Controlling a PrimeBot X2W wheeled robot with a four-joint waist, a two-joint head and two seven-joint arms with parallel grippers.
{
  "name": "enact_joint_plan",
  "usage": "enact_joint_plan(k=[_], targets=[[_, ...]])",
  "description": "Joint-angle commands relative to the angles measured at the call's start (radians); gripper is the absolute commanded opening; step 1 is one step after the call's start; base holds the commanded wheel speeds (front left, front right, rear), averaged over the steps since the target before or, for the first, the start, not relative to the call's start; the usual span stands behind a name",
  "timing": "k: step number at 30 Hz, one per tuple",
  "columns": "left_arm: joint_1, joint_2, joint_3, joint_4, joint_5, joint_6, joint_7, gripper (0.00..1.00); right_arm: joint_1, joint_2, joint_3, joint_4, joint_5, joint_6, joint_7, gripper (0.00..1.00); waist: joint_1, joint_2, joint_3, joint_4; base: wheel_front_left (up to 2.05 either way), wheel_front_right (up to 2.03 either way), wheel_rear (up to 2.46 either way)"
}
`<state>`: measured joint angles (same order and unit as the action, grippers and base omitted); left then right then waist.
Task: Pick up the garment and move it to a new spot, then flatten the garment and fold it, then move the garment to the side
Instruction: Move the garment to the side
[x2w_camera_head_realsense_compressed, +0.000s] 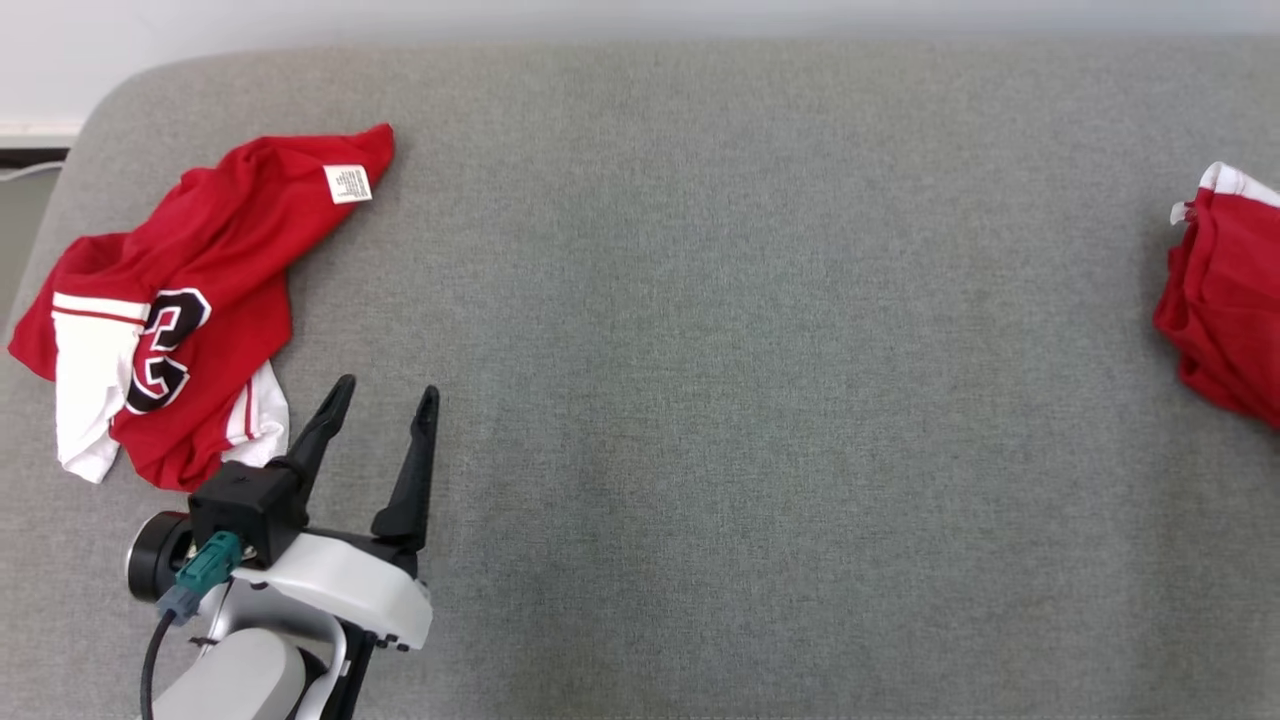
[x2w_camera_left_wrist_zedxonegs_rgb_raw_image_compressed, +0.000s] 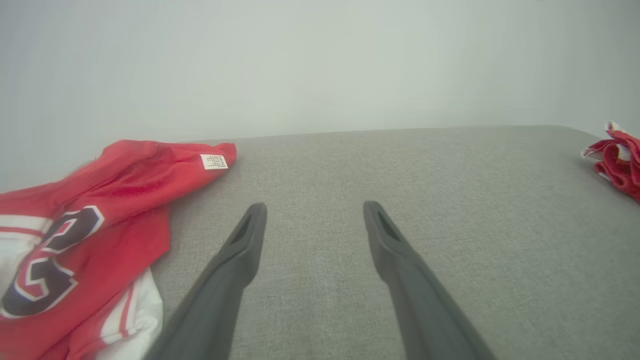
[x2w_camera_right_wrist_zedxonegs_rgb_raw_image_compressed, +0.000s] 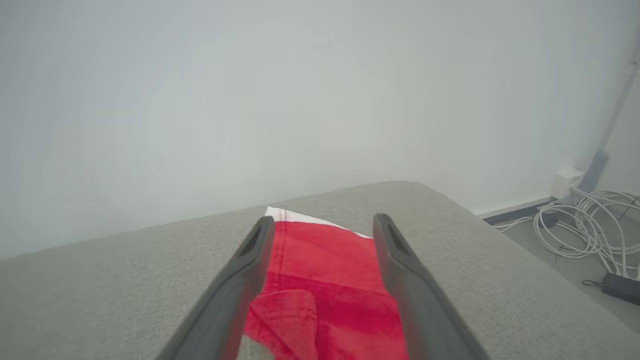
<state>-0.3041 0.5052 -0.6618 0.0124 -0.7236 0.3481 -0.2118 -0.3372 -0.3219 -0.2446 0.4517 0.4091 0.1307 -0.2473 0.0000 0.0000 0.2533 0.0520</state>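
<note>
Nearest the robot, the left gripper (x2w_camera_head_realsense_compressed: 388, 388) hovers over the near left part of the grey cushion (x2w_camera_head_realsense_compressed: 750, 350). Its two dark fingers are spread wide with nothing between them but bare fabric. Just to its left, close beside the left finger (x2w_camera_left_wrist_zedxonegs_rgb_raw_image_compressed: 235, 255) but apart from it, lies the red jersey (x2w_camera_head_realsense_compressed: 190, 300). It is crumpled in a loose heap, with white panels along its near edge and a dark number outlined in white showing on top. A sleeve or corner stretches toward the middle of the far edge of the cushion, and a small white label (x2w_camera_head_realsense_compressed: 348, 183) is turned up on it.

On the other side, the right gripper (x2w_camera_right_wrist_zedxonegs_rgb_raw_image_compressed: 324, 218) also has its fingers wide apart and grips nothing. A second red garment (x2w_camera_right_wrist_zedxonegs_rgb_raw_image_compressed: 325, 290) lies on the cushion below and between them. It has a flat, folded look, with a white hem at its far end, and sits at the right edge of the cushion, well apart from the jersey. Whether the fingers touch it I cannot tell.

Past the cushion's rounded corner, white cables (x2w_camera_right_wrist_zedxonegs_rgb_raw_image_compressed: 585, 225) coil on the floor beside a black adapter (x2w_camera_right_wrist_zedxonegs_rgb_raw_image_compressed: 620, 287). Behind everything stands a plain pale wall (x2w_camera_left_wrist_zedxonegs_rgb_raw_image_compressed: 320, 60).
</note>
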Motion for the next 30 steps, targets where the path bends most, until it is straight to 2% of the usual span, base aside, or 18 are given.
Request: enact_joint_plan(k=[1,6,10,13,17,30], targets=[[-0.005,0.041,0.053,-0.021,-0.006,0.014,-0.014,1.00,0.035,0.010,0.029,-0.083,-0.043,0.000,-0.013,1.00,0.0000,0.0000,-0.026,0.002,0.00,0.00,0.00],[0.045,0.048,0.083,-0.022,-0.024,0.031,-0.026,1.00,0.128,0.148,0.107,-0.280,-0.131,0.000,0.008,1.00,0.0000,0.0000,-0.076,0.021,0.00,0.00,0.00],[0.090,0.050,0.105,-0.017,-0.042,0.039,-0.034,1.00,0.200,0.206,0.165,-0.383,-0.198,0.000,0.039,1.00,0.0000,0.0000,-0.111,0.040,0.00,0.00,0.00],[0.117,0.053,0.112,-0.011,-0.045,0.041,-0.037,1.00,0.253,0.231,0.196,-0.434,-0.255,0.000,0.057,1.00,0.0000,0.0000,-0.134,0.054,0.00,0.00,0.00],[0.149,0.053,0.104,-0.012,-0.035,0.047,-0.040,1.00,0.336,0.262,0.213,-0.478,-0.275,0.000,0.076,1.00,0.0000,0.0000,-0.172,0.070,0.00,0.00,0.00],[0.214,0.057,0.077,-0.018,-0.029,0.075,-0.035,1.00,0.523,0.271,0.217,-0.546,-0.279,0.000,0.103,1.00,0.0000,0.0000,-0.253,0.071,0.00,0.00,0.00]])
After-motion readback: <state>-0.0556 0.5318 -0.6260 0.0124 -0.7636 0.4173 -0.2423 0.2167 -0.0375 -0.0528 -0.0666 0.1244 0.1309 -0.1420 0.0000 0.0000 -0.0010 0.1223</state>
